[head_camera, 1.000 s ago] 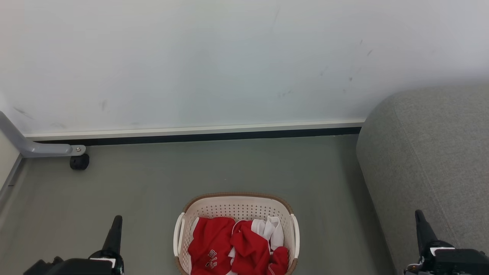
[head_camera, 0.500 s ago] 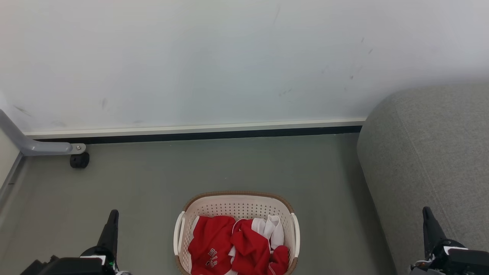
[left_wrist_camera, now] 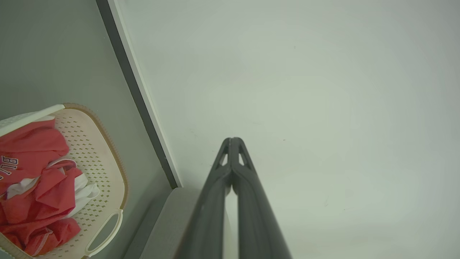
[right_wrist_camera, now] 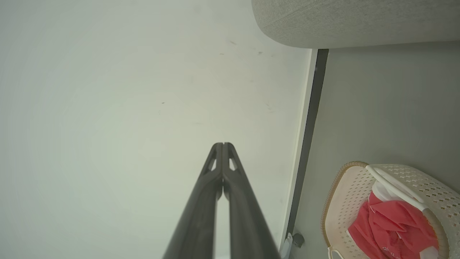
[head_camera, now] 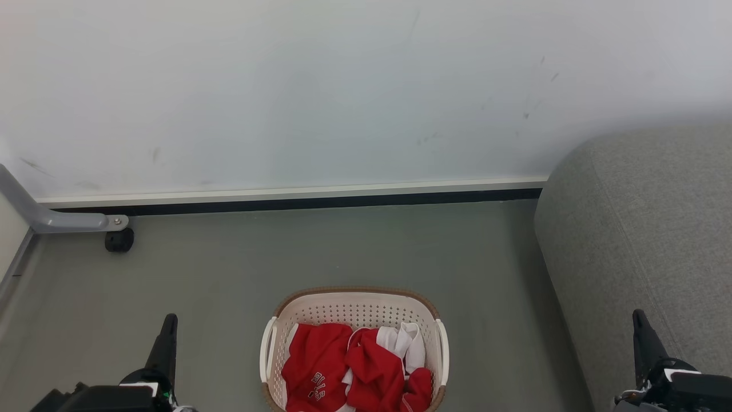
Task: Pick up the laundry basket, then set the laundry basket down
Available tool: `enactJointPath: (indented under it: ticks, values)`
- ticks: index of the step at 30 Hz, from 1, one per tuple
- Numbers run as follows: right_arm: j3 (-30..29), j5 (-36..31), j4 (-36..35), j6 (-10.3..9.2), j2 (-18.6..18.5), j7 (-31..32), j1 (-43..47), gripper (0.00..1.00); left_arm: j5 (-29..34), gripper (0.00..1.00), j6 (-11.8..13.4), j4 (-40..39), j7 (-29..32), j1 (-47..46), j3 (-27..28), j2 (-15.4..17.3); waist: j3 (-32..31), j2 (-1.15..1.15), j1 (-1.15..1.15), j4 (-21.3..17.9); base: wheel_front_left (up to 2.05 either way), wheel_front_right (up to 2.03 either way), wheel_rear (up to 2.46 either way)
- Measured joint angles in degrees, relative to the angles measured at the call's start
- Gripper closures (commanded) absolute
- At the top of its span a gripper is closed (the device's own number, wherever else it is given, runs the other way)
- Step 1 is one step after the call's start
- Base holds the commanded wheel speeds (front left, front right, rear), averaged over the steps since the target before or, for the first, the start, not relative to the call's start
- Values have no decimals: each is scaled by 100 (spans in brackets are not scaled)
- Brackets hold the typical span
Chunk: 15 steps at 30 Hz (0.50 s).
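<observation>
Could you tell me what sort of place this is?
Probably a home-style living area: a grey sofa by a white wall, and a basket of red clothes on the floor.

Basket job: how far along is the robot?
Nothing looks done: the basket sits on the floor, red clothes inside. In hand: the left end effector and right end effector hang shut on either side, clear of it. Left: grip it, lift it, set it down.

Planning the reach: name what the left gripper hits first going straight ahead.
Probably the white wall: the left gripper points at it, with the laundry basket off to the side. Depth unclear.
</observation>
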Motion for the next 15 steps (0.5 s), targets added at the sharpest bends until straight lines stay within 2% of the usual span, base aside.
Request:
enactJointPath:
  ticks: [15]
  values:
    - [0, 7, -9, 0, 1, 0, 0, 100, -1, 100, 0, -7, 0, 0, 0, 0, 0, 0, 0, 0, 0, 0, 0]
